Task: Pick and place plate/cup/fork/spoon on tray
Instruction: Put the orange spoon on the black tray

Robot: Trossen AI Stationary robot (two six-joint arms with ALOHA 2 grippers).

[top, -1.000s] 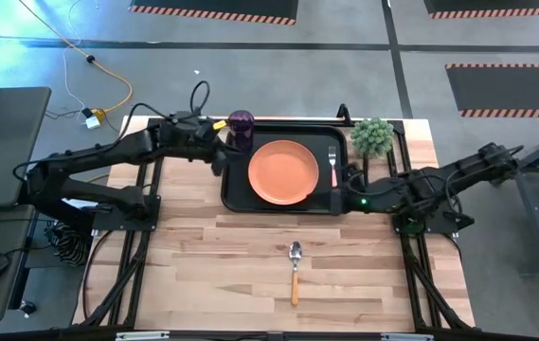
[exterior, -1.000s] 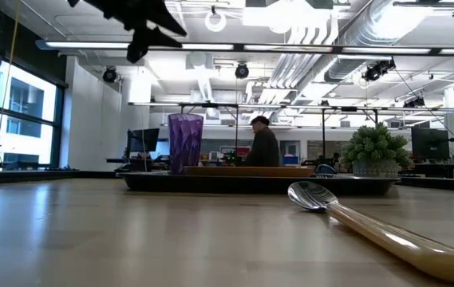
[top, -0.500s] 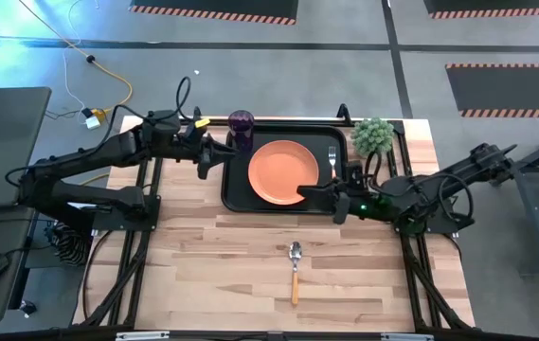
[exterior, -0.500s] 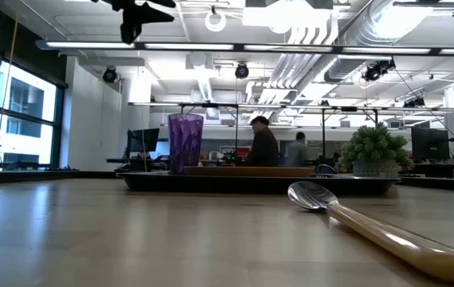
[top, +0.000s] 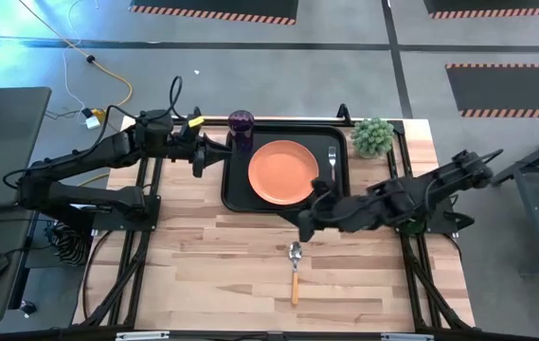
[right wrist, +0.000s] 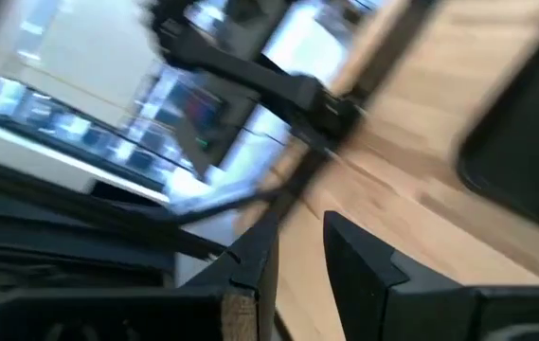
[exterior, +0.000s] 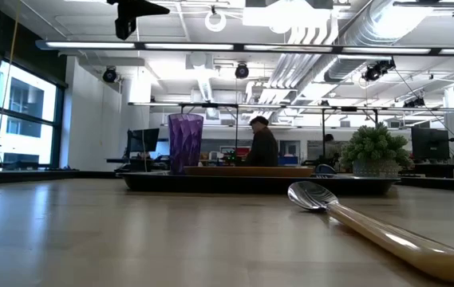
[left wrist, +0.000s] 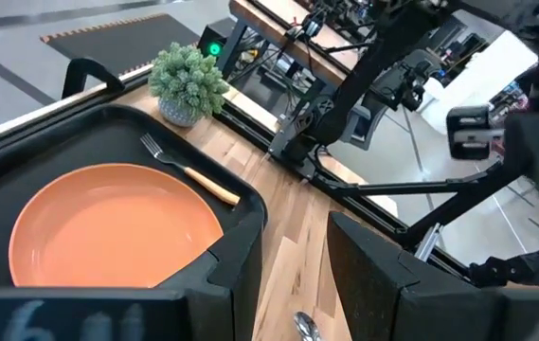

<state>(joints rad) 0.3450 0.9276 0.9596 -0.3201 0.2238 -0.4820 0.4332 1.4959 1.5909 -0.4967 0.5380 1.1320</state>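
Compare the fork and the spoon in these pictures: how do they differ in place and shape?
The fork lies inside the black tray, beside the orange plate; the spoon lies on the bare wooden table, outside the tray. The fork ends in tines, the spoon in a rounded bowl. Both have silver metal heads and slim orange handles, and neither is held.

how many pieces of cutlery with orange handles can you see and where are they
2. The fork lies on the tray, right of the plate. The spoon lies on the bare table, in front of the tray.
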